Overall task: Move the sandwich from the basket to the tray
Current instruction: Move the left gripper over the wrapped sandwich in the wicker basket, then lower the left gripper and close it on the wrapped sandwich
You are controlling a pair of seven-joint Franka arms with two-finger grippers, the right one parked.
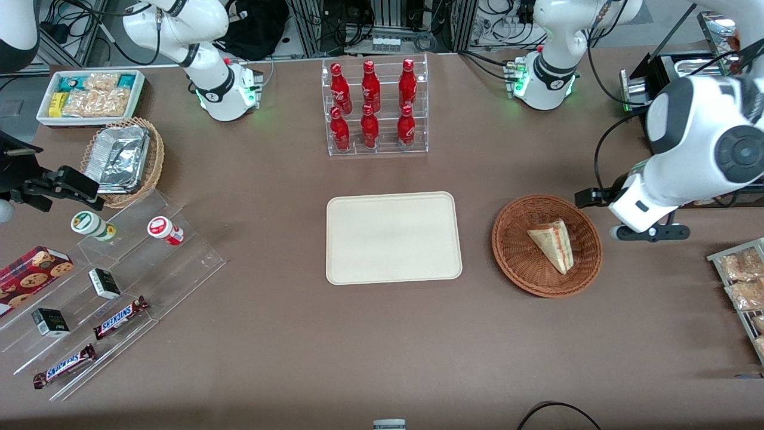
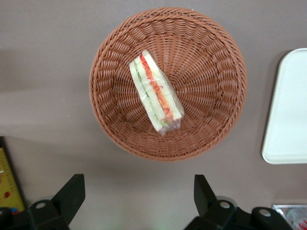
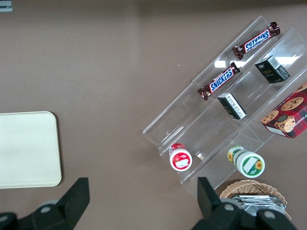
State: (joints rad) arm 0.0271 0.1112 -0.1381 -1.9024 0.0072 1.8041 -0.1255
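So the sandwich [image 1: 553, 243] is sitting in the reddish-brown basket [image 1: 514, 258], lying on its side with the red and green filling stripes showing through the clear wrap, and nothing else is in there with it. The tray [image 1: 393, 237] is right next door, bare, with just a strip of brown table [image 1: 382, 346] between the two and nothing lying in that gap. The gripper [image 2: 139, 199] hangs above the table just beside the basket's rim, toward the working arm's end, fingers [image 2: 71, 192] spread wide with nothing between them and not touching anything. In the front view the arm's big white body leaves the gripper's black fingers in sight, and the wrist view shows them open. Farther from the front camera than the tray there's a clear rack of red bottles [image 1: 371, 103]. Toward the parked arm's end you get a clear stepped display [image 1: 119, 280] with Snickers bars [image 1: 119, 318], small dark boxes, two little tubs and a cookie box [image 1: 33, 272], plus a tan wicker basket with foil containers [image 1: 122, 160] and a white bin of snack packets [image 1: 92, 95]. At the working arm's end some bagged snacks [image 1: 743, 280] are cut off by the frame edge, so I can't tell how many.
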